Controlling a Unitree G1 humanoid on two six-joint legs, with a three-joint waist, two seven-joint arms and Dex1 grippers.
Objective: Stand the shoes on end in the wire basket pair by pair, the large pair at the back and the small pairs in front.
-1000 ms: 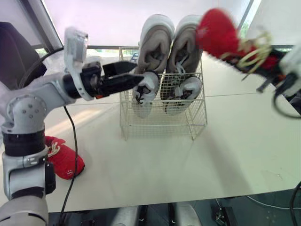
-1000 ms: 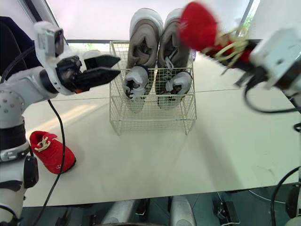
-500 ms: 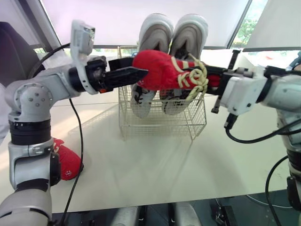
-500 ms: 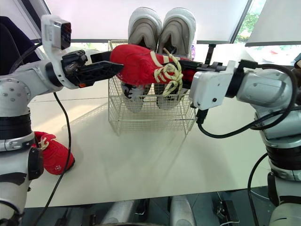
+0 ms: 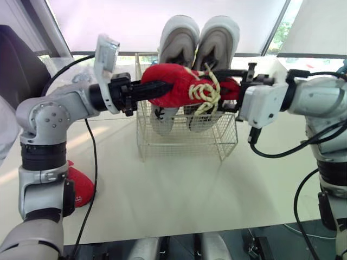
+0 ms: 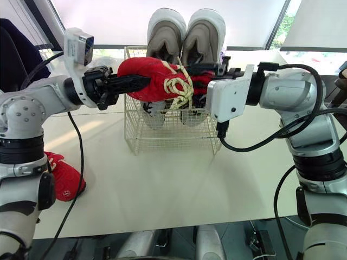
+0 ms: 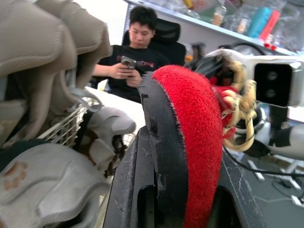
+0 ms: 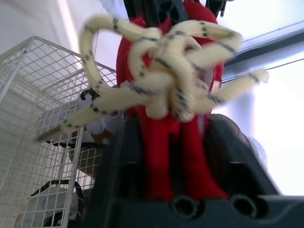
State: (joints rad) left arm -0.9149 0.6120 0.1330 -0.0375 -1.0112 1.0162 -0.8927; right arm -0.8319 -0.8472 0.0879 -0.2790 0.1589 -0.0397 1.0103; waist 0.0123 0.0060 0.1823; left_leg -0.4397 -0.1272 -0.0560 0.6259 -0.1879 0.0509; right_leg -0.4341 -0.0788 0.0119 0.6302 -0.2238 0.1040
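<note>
Head views: the red shoe point(image 5: 181, 85) is held in the air on its side, level, in front of the upper part of the wire basket point(image 5: 187, 142), clear of the table. The left gripper point(image 5: 158, 86) pinches its toe end. The right gripper point(image 5: 232, 88) pinches the heel end, with the laces bunched just beside it. In the basket the large grey pair point(image 5: 200, 35) stands on end at the back, its lower halves hidden behind the red shoe. The small grey pair point(image 5: 162, 118) stands in front, its tops covered by the same shoe. A second red shoe point(image 5: 80, 187) lies on the table at far left, partly hidden behind the left arm.

Left wrist view: black fingers point(image 7: 124, 190) are clamped on either side of the toe, one on the black sole point(image 7: 159, 137) and one on the red upper. The fingertips are fairly sharp. The grey shoes and basket wire sit close alongside, cut off by the frame. A seated person point(image 7: 137, 52) in a dark top holds a phone in the background.

Right wrist view: the cream lace knot point(image 8: 166, 85) covers most of the shoe. Dark fingers point(image 8: 110, 180) are closed on the red heel, out of focus. Black parts at the far end are cut off and cannot be identified. Basket mesh stands beside the shoe.
</note>
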